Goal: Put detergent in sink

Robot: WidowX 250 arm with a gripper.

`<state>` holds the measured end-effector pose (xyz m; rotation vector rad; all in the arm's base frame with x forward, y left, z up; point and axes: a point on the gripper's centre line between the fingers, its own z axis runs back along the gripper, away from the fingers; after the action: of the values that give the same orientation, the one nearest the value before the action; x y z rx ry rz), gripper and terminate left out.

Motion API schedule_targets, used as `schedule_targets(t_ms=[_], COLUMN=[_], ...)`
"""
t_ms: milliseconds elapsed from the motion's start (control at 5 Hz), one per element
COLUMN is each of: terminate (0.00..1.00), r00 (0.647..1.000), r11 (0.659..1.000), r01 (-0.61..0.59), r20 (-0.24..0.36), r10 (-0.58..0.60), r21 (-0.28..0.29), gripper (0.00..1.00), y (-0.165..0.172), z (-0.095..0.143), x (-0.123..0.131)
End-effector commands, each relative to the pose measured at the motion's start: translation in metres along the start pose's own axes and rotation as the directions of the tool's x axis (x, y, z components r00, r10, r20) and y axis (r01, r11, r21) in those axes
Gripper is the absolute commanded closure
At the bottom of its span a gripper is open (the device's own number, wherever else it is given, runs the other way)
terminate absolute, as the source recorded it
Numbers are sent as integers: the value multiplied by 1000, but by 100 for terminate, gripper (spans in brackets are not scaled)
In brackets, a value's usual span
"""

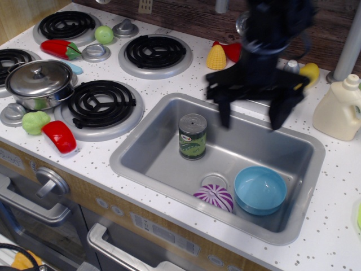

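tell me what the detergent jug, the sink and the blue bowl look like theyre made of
Detergent jug: apparently plastic, cream-white, smooth, with a soft sheen and a moulded handle.
Sink: looks like brushed steel or metal-look plastic; grey, satin, with soft reflections on its walls.
Blue bowl: likely plastic; uniform light blue, thin rim, slight gloss.

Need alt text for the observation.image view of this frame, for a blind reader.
A black robot claw, jaws open and motion-blurred, hangs over the steel sink, while the cream detergent bottle stands on the counter to its right. The sink holds a green can, a blue bowl and a purple ball.
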<state>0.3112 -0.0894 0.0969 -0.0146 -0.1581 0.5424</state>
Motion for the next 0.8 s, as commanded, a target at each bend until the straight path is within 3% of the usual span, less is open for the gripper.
schedule_targets(t_ms=[0, 200, 600], terminate=[0, 0, 0], r00=[996, 994, 985], r11=[996, 992, 987], r01=[-34, -33, -124], r20=[82, 101, 111], r10=[41, 46, 135], r21=[-85, -123, -103], gripper=[0, 0, 0], y=[-51, -75, -118], z=[23, 32, 41], x=[24, 33, 48])
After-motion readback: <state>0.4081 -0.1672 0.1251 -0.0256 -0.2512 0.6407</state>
